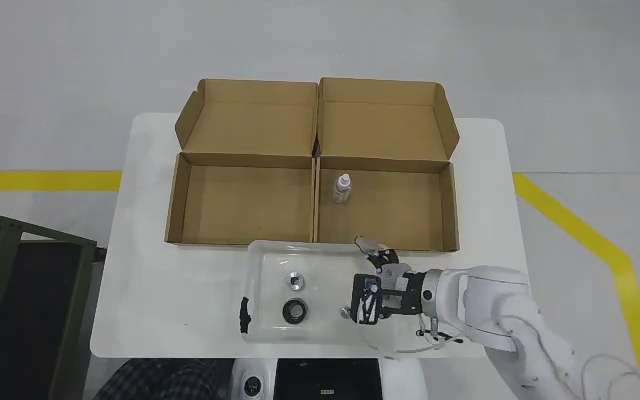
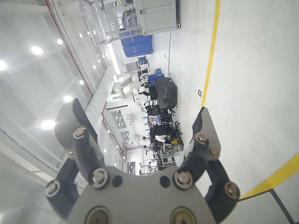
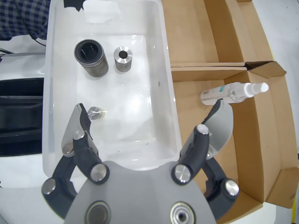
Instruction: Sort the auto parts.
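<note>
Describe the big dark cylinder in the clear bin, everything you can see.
The large cylinder looks like a dark grey metal sleeve and is the widest part in the clear bin. It stands upright on the bin floor with its open end up, a grey rim around a black bore with small bright marks inside. The smaller steel cylinder stands beside it, apart. Only the floor touches it. The open right gripper is clear of it.

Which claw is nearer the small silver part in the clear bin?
Right. The right claw hovers open over the clear bin, close beside the small silver part; the left claw faces open floor.
</note>
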Robot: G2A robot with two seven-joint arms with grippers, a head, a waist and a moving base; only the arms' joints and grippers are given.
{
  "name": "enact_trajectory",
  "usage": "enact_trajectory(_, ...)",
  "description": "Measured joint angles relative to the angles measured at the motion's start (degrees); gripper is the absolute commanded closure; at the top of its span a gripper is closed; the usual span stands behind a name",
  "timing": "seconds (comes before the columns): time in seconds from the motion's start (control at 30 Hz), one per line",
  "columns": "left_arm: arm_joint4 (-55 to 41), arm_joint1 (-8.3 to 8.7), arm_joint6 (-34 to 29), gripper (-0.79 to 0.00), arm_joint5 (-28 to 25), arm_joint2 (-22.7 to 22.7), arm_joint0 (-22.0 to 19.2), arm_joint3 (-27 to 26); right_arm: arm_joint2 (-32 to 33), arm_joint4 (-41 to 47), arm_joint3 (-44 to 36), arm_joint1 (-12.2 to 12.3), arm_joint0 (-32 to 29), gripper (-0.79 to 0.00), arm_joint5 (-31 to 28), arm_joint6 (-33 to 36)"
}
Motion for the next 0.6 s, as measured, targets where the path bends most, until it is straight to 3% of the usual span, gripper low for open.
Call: enact_trajectory(0.6, 0.0, 0.00, 0.0, -0.785, 0.0, 0.0, 0.0, 0.0, -7.3, -2.9, 3.5, 0.2, 2.5, -0.785, -0.6, 5.1)
